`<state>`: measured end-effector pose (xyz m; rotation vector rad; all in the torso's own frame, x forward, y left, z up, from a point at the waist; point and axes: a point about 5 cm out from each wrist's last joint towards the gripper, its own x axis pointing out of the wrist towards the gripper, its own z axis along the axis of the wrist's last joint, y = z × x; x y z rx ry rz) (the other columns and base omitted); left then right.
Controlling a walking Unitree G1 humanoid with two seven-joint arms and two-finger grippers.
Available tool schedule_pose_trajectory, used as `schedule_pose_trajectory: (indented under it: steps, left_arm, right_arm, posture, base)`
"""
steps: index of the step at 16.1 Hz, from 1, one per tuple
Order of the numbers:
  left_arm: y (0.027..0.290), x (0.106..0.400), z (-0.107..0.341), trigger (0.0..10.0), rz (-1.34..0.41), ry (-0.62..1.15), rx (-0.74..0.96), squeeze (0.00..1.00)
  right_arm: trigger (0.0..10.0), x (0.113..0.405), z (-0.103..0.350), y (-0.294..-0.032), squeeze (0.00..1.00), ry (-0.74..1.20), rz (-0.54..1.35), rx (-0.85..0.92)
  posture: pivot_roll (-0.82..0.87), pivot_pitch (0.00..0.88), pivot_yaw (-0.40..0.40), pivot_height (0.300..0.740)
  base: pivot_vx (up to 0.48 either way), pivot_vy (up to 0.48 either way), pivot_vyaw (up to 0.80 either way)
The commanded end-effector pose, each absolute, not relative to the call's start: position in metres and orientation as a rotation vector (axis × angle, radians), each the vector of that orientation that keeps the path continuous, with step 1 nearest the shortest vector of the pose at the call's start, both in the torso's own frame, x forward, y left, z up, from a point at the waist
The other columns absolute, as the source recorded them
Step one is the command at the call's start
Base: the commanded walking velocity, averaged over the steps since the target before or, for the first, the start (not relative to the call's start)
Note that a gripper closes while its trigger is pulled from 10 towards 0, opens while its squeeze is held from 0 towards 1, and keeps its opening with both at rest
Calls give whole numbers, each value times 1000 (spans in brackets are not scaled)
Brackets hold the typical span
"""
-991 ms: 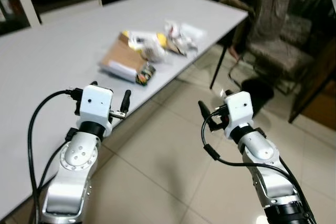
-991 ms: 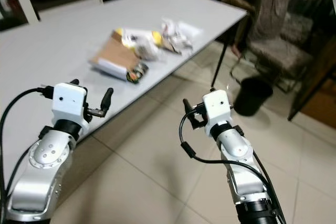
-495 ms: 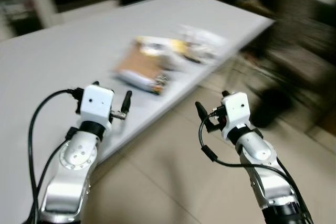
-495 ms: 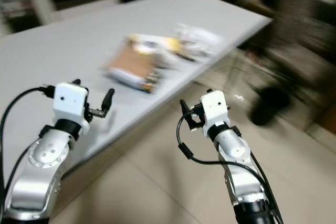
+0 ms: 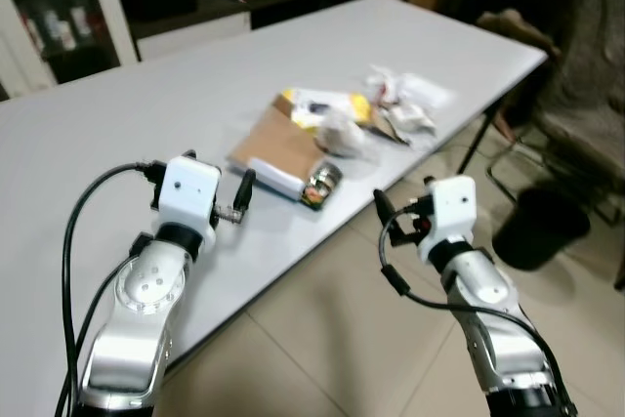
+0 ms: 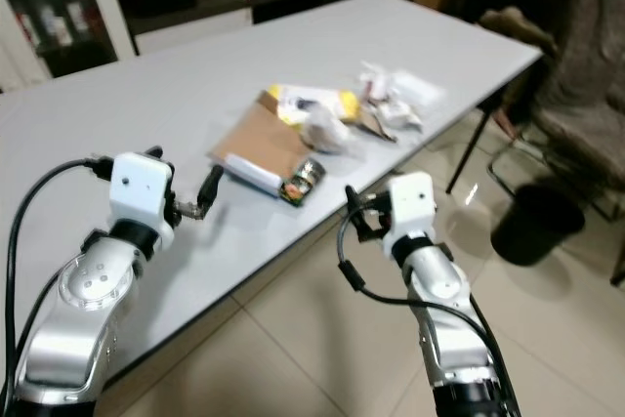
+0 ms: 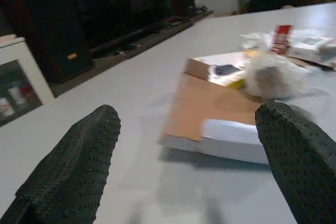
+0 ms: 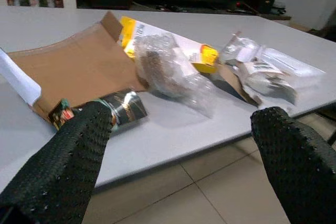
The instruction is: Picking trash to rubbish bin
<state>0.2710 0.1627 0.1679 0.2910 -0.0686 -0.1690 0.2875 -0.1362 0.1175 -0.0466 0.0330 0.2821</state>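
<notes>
Both hands up, fingers spread wide, nothing gripped. Left hand [image 5: 241, 197] hovered over the grey surface [image 5: 117, 134], w/ the flattened cardboard [image 5: 278, 144] just ahead of its fingertips. Right hand [image 5: 391, 217] hung off the surface edge, above the tiled floor [image 5: 322, 339]. Off to its left lay a crushed can [image 8: 113, 109], and ahead a clear plastic wad [image 8: 165, 66], yellow packet [image 8: 173, 43] & white wrappers [image 8: 265, 69]. Black bin [image 5: 542, 229] stood on the floor, well off to the right hand's right, near a chair [image 5: 586, 104].

Grey table [image 5: 117, 144], tiled floor [image 5: 322, 339], chair [image 5: 586, 114].
</notes>
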Motion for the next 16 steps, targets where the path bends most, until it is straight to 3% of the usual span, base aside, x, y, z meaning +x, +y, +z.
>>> schedule_pose_trajectory:
  steps: [1,7,10,11,12,13,14,16]
  left_arm:
    - [166,271,167,10000,-171,-60,294,0]
    - [168,272,166,10000,-160,-44,286,0]
    - [166,272,163,10000,-204,-10,216,0]
    - [164,271,164,10000,-255,-14,186,141]
    - [162,271,164,10000,-283,-14,162,141]
    - [157,270,172,10000,-397,-50,88,1000]
    - [156,270,174,10000,-425,-60,77,1000]
    - [162,275,178,10000,-598,-81,219,1000]
  right_arm:
    - [10000,285,121,-131,0,25,294,-33]
    - [10000,280,120,-126,0,26,333,-31]
    - [10000,279,120,-126,0,26,351,-25]
    - [10000,279,120,-127,0,27,351,-24]
    - [10000,278,120,-127,0,27,351,-23]
    - [10000,278,120,-128,0,30,351,-23]
    - [10000,278,120,-128,0,30,351,-22]
    - [10000,280,122,-127,0,23,371,-21]
  posture:
    - [6,22,-51,740]
    - [7,26,-57,740]
    - [8,28,-61,740]
    - [8,29,-61,740]
    - [7,29,-62,740]
    - [8,30,-64,740]
    - [9,29,-65,740]
    - [7,29,-67,740]
  base:
    - [368,0,0]
    - [329,0,-71]
    - [0,0,0]
    - [0,0,0]
    - [0,0,0]
    - [0,0,0]
    - [0,0,0]
    - [0,0,0]
